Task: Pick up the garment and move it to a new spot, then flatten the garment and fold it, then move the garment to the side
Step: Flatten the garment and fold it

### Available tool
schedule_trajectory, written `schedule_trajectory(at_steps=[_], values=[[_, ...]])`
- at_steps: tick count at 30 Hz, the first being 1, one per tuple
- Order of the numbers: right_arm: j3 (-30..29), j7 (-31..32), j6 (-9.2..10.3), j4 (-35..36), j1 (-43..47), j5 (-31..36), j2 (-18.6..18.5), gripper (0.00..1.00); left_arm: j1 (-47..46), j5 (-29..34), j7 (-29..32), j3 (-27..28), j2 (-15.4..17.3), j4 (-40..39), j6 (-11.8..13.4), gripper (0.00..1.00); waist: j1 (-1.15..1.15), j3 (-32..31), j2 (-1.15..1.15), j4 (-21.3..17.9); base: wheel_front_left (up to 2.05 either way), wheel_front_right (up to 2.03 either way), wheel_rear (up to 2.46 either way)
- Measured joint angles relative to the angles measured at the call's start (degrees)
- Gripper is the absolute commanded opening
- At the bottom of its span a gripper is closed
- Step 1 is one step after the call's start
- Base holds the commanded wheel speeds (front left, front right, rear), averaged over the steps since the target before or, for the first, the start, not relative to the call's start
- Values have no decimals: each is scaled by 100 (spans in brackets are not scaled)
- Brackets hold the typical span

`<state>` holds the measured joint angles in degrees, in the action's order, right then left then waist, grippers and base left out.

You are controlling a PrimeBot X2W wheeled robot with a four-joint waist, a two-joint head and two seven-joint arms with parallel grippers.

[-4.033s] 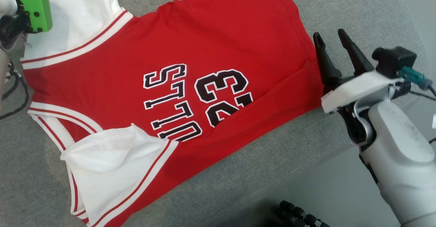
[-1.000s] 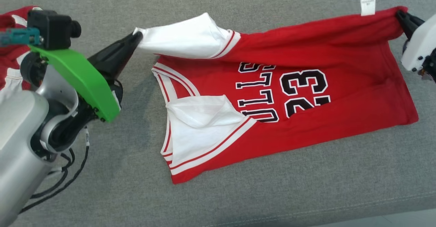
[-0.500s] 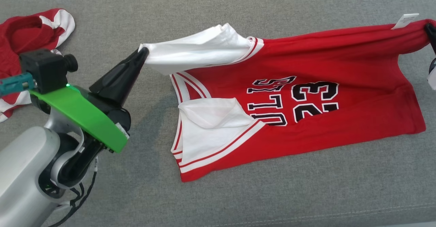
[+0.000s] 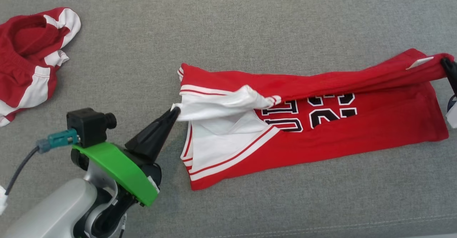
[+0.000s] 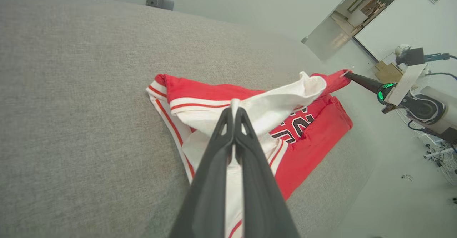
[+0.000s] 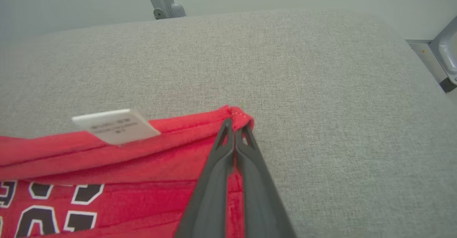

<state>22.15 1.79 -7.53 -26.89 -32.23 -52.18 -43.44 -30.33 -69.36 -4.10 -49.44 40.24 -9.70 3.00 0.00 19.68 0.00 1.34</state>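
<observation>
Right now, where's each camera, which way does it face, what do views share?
Head view: on the head, facing down at the jersey on the surface; left end effector lower left, right end effector at right edge.
Left wrist view: on the left arm, looking along its shut fingers across the jersey to the right end effector.
Right wrist view: on the right arm, looking along its shut fingers at the tag.
Shared: the tag, in head and right wrist views.

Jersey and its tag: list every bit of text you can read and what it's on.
"UL": black, white-edged letters on the red jersey, sideways; the rest is folded under.
"2": jersey number beside them, partly covered; the other digit is mostly hidden.
White tag: print too blurred to read.
</observation>
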Motion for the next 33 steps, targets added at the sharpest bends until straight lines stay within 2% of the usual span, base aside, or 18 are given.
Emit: schedule_trajectory(at_steps=[9,21,22,23,24,25,26,27,33], values=[[124,-214,0,37,556,-130,-48,0,433,-43,-178,-275,-281,357,-32,0,0,-36,0,-22,0,0,0],[271,-415,0,-254,787,-193,126,0,656,-121,-372,-389,-616,1021,-75,2,0,-43,0,-33,0,0,0],[290,-415,0,-297,787,-194,154,5,667,-136,-383,-398,-666,1087,-66,14,0,-52,0,-34,0,0,0],[312,-415,0,-334,787,-194,171,28,682,-154,-378,-417,-705,1157,-43,25,0,-63,0,-34,0,0,0],[330,-415,0,-376,788,-194,186,90,697,-153,-377,-443,-734,1216,-42,36,0,-76,0,-34,0,0,0],[332,-424,0,-428,788,-196,202,100,714,-154,-378,-453,-775,1269,-38,46,0,-94,0,-32,0,0,0],[327,-450,0,-480,788,-207,222,100,726,-156,-378,-471,-816,1315,-24,95,0,-117,0,-30,0,0,0],[313,-495,0,-539,789,-218,240,100,740,-158,-390,-478,-859,1358,-5,100,0,-143,0,-27,0,0,0],[157,-764,0,-615,959,-453,359,100,901,-30,-757,-437,-1037,1570,277,100,0,-382,0,-16,0,0,0]])
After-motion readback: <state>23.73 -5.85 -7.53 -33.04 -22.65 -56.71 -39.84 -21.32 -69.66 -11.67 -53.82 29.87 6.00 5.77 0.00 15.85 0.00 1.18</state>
